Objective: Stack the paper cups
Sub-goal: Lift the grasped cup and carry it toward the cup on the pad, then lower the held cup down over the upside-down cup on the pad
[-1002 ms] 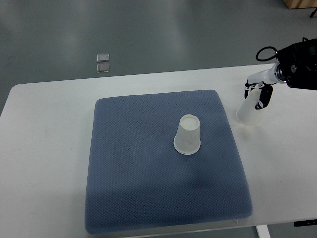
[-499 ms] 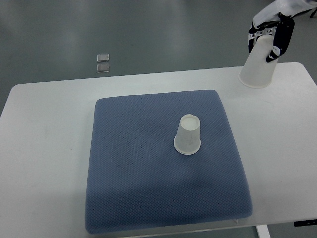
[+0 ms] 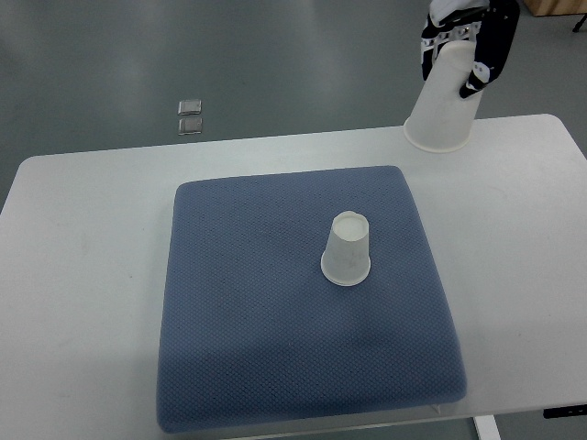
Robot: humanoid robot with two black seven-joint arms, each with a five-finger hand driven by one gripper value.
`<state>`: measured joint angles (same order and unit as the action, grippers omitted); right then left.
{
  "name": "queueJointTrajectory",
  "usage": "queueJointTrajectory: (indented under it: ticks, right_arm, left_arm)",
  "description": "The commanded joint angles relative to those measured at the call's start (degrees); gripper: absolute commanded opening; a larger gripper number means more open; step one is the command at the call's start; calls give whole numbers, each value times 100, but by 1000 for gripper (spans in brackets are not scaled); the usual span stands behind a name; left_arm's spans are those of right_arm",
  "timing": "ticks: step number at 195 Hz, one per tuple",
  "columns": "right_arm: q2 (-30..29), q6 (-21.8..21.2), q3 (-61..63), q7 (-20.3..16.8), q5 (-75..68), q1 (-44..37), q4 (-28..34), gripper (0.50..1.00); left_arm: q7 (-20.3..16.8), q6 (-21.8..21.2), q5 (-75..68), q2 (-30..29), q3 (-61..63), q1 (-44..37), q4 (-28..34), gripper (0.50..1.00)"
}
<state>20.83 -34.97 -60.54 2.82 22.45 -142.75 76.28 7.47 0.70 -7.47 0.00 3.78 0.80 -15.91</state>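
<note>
We can read no brand, label or writing anywhere. Our right robot hand [image 3: 466,41], at the top right, grasps an upside-down paper cup [image 3: 443,103] by its closed end, rim down, raised over the far edge of the white tabletop [image 3: 83,266]. A second cup [image 3: 348,249], also inverted, translucent white, stands on the blue mat [image 3: 275,348], well apart from the held one.

Place: you're looking at a lab or workshop.
Evidence: bare grey floor [image 3: 275,55], plain white surface [image 3: 83,275], blue test mat [image 3: 275,348].
</note>
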Motion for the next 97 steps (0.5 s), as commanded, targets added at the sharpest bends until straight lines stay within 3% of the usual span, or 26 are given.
queueJointTrajectory:
  ticks: [1,52,97]
  right_arm:
    - [-351,60,183,0,-443,19,1,615]
    - [-1362,631,279,0,-961,274,-8,619]
    - [-1511,913,235,-9,-961,652,-8,619]
  left_arm:
    - [0,0,0,0,0,-1,1,1000]
    - [0,0,9,0,-9,-1,9,1000]
    - [0,0,9,0,-18,-1,9,1000]
